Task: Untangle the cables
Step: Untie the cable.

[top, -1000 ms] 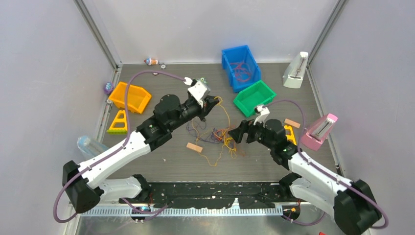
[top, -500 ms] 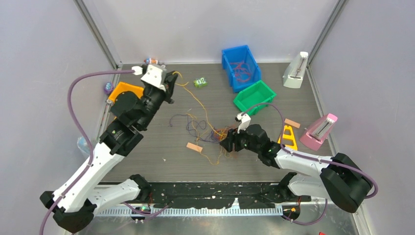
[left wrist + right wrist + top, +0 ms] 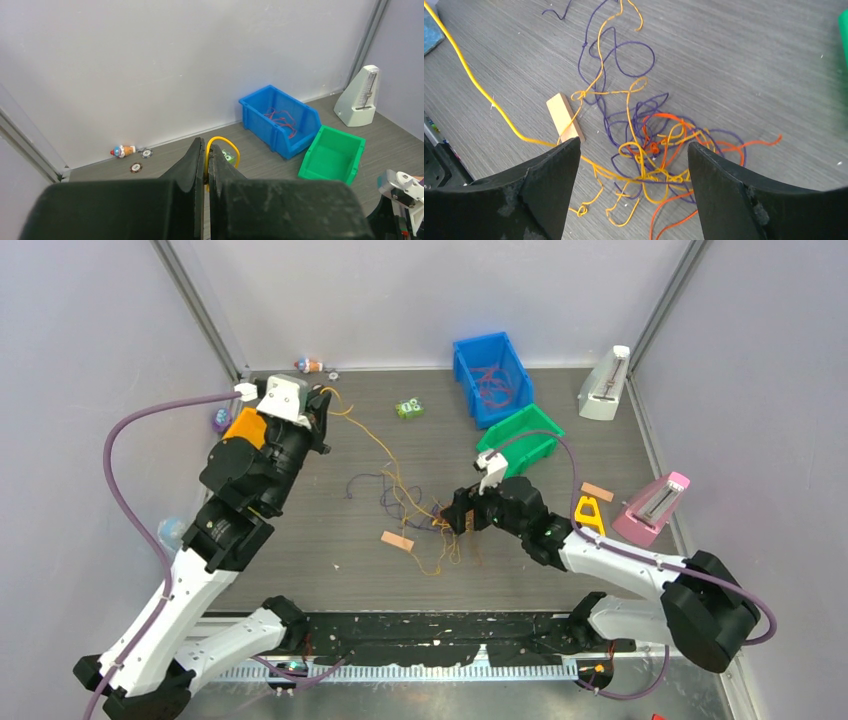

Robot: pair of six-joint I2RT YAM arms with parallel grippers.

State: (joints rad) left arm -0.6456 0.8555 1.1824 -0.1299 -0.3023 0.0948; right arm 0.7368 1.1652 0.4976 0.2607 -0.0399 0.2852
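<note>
Currently pinching yellow cable [image 3: 220, 139] w/ L gripper [image 3: 203, 145]; R gripper [image 3: 634, 146] wide over tangle [image 3: 651, 148], block [image 3: 562, 114] under strands, bin [image 3: 535, 425] behind.

Bright, soft, even light from above; only faint shadows. The left hand [image 3: 207, 155] looks slightly blurred up close.

left claw [image 3: 326, 412]: gripping yellow strand of cables [image 3: 420, 508] | right claw [image 3: 446, 523]: low at the tangle
</note>
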